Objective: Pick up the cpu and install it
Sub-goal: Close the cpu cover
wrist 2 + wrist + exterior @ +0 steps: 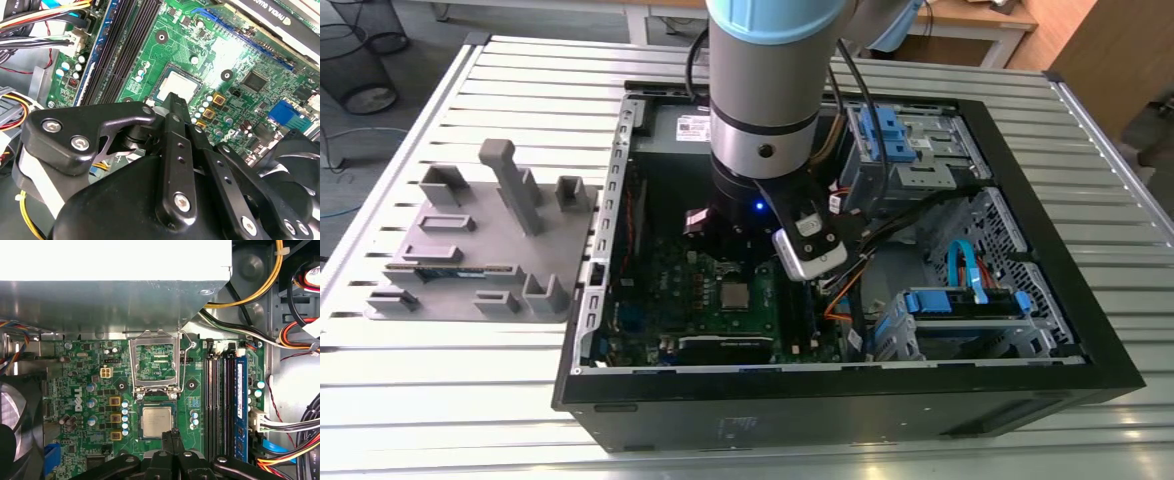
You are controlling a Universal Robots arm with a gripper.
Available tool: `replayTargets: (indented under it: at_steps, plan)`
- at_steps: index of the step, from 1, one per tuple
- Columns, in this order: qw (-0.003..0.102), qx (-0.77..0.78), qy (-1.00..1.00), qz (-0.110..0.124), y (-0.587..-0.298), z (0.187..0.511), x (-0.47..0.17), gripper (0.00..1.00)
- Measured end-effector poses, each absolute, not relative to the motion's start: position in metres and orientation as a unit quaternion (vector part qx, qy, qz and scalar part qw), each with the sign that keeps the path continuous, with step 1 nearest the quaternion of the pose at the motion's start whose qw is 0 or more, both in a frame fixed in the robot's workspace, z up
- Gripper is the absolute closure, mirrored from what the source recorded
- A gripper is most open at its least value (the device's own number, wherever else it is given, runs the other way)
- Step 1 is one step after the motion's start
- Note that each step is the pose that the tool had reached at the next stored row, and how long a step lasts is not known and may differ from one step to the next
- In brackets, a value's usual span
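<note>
Slatted metal table [454, 400] beneath an open computer case [854, 405]. Hovered the hand [172, 433] low over the green motherboard [80, 390], pinched fully closed, gripping nothing. Saw the cpu [156, 421] flat in its socket, just beside the hand's tip; farther past it, the socket's retention frame [154, 362], flipped up.

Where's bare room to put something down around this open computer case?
Bare table slats near the grey fixture at the exterior view's left, and along the exterior view's right past the computer case. Inside is crowded: gripper by the cpu, cables.
</note>
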State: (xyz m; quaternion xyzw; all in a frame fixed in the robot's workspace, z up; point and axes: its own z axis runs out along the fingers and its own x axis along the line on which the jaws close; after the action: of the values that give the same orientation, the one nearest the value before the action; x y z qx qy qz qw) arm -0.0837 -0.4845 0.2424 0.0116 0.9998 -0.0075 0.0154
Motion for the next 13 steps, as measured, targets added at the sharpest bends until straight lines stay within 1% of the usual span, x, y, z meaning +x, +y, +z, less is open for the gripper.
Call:
replayTargets:
  at_steps: [13]
  plan:
    - [0.015,0.012,1.000,-0.008,-0.4845,0.2461,-0.0835,0.89]
